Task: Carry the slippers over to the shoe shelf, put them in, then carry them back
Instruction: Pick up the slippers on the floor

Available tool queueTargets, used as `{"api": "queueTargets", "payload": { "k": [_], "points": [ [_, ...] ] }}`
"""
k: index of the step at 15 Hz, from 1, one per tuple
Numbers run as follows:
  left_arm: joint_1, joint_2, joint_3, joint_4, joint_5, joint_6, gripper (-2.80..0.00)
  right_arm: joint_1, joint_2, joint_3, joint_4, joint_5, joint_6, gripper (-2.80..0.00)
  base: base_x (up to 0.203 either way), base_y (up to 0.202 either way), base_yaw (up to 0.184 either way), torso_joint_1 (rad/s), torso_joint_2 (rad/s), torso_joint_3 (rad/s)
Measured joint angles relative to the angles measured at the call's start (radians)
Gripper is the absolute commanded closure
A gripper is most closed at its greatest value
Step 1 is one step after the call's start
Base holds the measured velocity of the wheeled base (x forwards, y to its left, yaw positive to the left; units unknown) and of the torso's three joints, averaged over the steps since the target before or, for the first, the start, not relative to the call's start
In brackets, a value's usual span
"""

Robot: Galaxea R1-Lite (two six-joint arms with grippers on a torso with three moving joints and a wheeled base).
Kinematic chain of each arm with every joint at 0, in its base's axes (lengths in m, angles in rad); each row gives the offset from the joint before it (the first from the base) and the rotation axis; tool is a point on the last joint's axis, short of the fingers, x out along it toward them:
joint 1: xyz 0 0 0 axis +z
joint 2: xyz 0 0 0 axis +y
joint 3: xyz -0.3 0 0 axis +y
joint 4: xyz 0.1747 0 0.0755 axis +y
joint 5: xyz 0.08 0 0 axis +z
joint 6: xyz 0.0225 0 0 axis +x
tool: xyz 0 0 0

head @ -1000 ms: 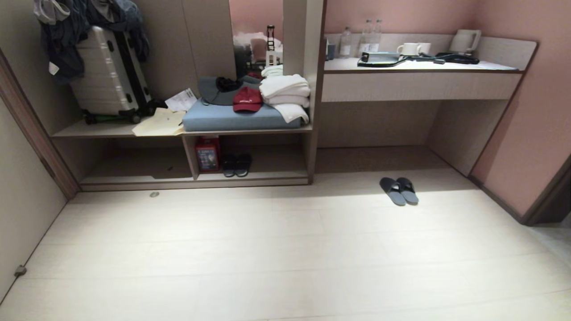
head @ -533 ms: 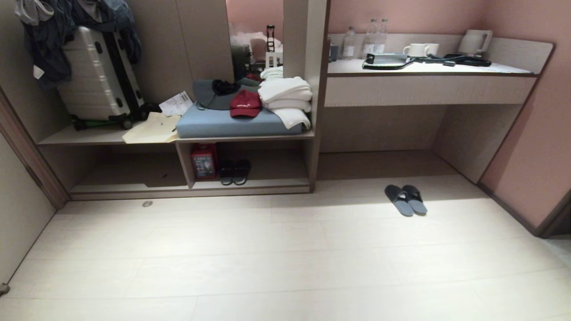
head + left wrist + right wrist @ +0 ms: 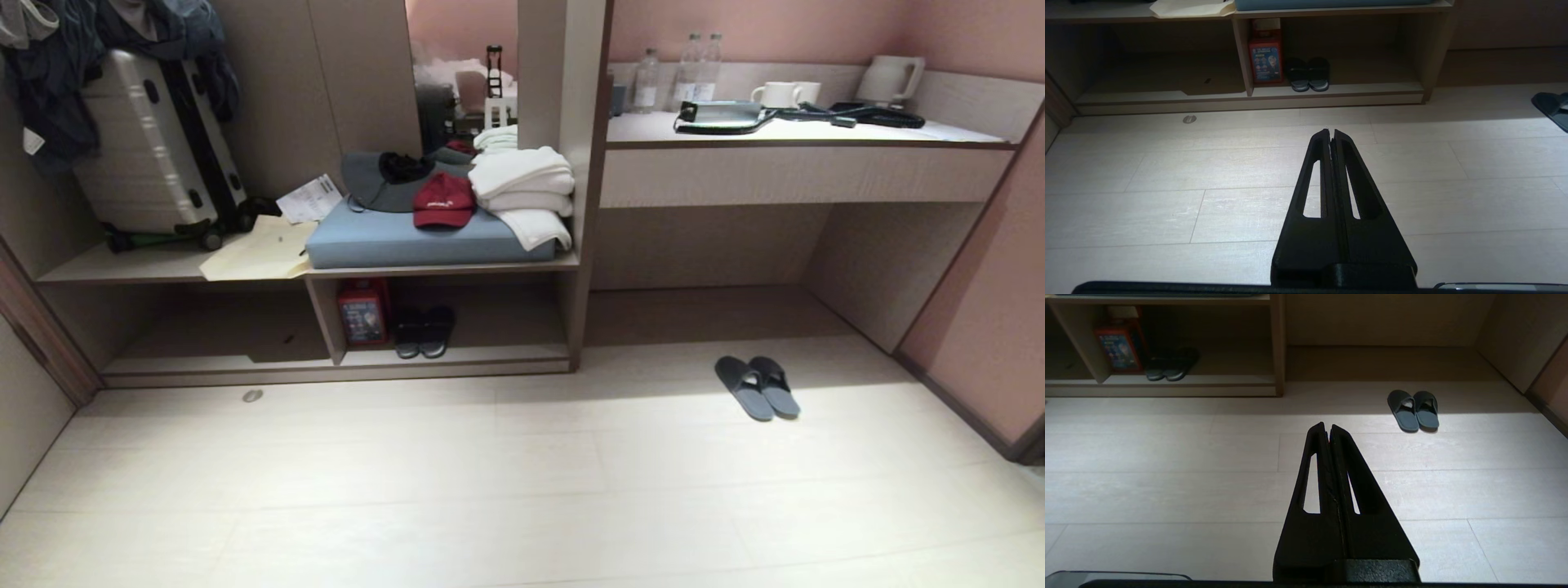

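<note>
Neither arm shows in the head view; each gripper is seen only by its own wrist camera. The silver hard-shell suitcase [image 3: 151, 147] on the upper board is partly buried under dark hanging clothes [image 3: 49, 90] that run off the frame's top edge. In the left wrist view only the tip of one slipper shows at the frame's edge. The print on the red box [image 3: 362, 313] in the shelf is too small to read.

The left gripper [image 3: 1330, 131] has its two black slotted fingers pressed together, nothing between them, hanging over bare pale floor [image 3: 457, 482]. The right gripper [image 3: 1327, 425] is the same — fingers closed tip to tip, empty, touching nothing.

The thin, flat, dark grey-blue open-heel slippers [image 3: 758, 387] lie side by side, touching, on the floor in front of the desk recess [image 3: 702, 302], toes toward it — well apart from both grippers. The low, open-fronted beige wood-grain shoe shelf [image 3: 457, 355] stands to the left of that recess; right of its upright divider [image 3: 324, 318] sit the red box and, just beside it, a dark pair of slippers with pale sole rims [image 3: 423, 331].
</note>
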Motion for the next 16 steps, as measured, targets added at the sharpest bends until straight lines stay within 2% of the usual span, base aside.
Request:
{"api": "queueTargets", "payload": {
  "k": [16],
  "points": [
    [0.000, 0.000, 0.000, 0.000, 0.000, 0.000, 0.00, 0.000, 0.000, 0.000, 0.000, 0.000, 0.000, 0.00, 0.196, 0.000, -0.001, 0.003, 0.00, 0.003]
  ]
}}
